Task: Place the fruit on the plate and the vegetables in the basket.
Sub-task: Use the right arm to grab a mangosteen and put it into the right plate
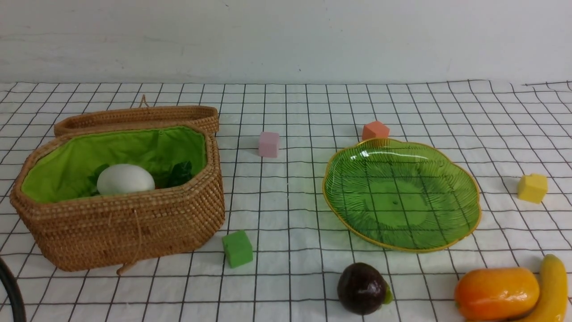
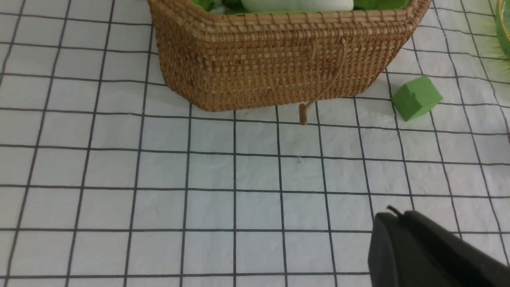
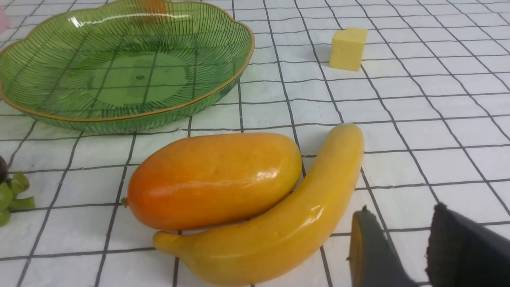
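A glossy orange mango [image 3: 215,179] and a curved yellow banana [image 3: 287,223] lie touching on the table's checked cloth [image 1: 304,210], near the front right edge. A dark purple fruit [image 1: 362,288] sits to their left, apart from them. All three are just in front of the green glass plate [image 1: 402,192], whose ribbed base lets the grid lines show through. Well to the left stands the wicker basket [image 1: 129,232], its lid [image 1: 138,117] laid open behind it and a white radish [image 1: 125,179] with dark leaves resting on the green lining. A green cube [image 1: 237,248] sits by the basket's corner, and pink [image 1: 269,144], orange [image 1: 375,130] and yellow [image 1: 532,188] cubes ring the plate. The right tool [image 3: 402,211] hangs beside the banana, jaws parted and holding nothing. The left tool [image 2: 392,227] is clenched on nothing, in front of the basket.
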